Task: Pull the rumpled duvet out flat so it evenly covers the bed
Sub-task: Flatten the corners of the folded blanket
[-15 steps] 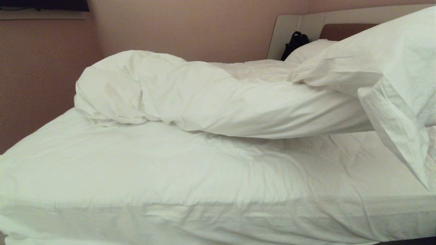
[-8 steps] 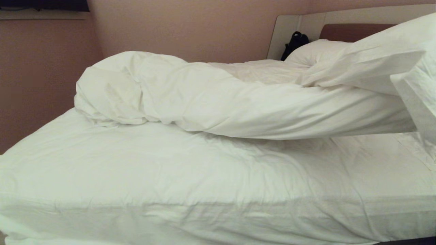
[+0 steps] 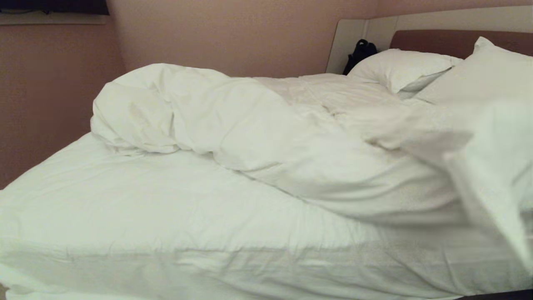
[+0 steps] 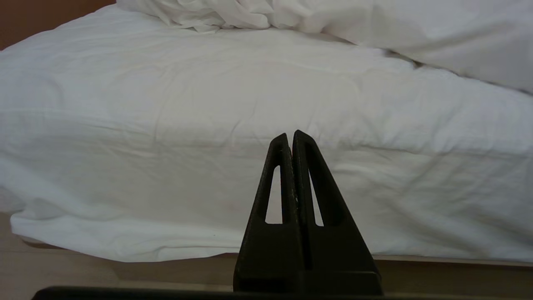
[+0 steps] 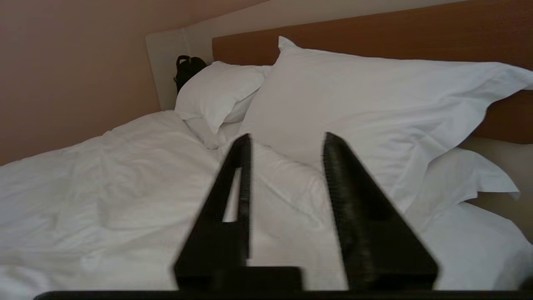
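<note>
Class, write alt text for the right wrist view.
The right gripper, fingers apart and holding nothing, hangs over a rumpled white duvet. Beyond it, two pillows lean on the brown headboard.

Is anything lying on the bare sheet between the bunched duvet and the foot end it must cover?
Nothing visible: the bed shows only bare sheet ahead of the bunched duvet.

Right gripper (image 5: pixel 285 143) raised, fingers parted, nothing between them — left gripper (image 4: pixel 290 137) low, fingers pressed together.
</note>
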`<state>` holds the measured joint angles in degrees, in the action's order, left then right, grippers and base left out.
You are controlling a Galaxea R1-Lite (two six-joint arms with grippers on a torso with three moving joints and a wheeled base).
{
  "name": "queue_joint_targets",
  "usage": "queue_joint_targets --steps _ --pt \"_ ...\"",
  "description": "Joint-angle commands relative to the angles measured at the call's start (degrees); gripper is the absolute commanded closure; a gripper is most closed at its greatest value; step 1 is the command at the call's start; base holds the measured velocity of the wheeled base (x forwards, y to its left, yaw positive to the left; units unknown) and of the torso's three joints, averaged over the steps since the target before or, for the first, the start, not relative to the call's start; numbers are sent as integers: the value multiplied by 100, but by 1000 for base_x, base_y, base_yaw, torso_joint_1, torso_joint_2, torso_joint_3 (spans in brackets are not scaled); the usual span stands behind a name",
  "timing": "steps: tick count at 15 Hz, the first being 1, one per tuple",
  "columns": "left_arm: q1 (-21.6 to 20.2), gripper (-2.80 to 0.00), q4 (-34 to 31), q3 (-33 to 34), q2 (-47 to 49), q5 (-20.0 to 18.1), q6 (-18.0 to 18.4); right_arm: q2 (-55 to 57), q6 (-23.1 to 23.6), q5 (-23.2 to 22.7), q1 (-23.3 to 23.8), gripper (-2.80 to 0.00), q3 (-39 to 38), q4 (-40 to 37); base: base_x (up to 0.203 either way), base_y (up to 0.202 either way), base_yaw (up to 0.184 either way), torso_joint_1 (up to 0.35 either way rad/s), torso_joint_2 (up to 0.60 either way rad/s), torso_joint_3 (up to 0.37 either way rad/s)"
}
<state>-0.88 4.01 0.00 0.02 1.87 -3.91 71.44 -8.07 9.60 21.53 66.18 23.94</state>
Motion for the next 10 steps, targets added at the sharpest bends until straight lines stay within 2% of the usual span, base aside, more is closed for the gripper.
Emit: queue_joint_targets --steps 1,4,7,10 --pt "0 0 3 0 6 6 -4 -3 -2 -81 -6 -280 -34 -36 0 0 0 0 0 0" --pt "0 0 3 0 -2 6 -4 -245 -2 -294 -15 -280 -109 -144 0 0 0 0 0 0" --pt "0 0 3 0 -2 6 -4 -538 -73 -1068 -111 -280 -125 -733 0 0 0 0 0 0" --pt "0 0 3 0 6 6 -4 -475 -525 -1575 -605 -280 -109 -924 0 0 0 0 0 0"
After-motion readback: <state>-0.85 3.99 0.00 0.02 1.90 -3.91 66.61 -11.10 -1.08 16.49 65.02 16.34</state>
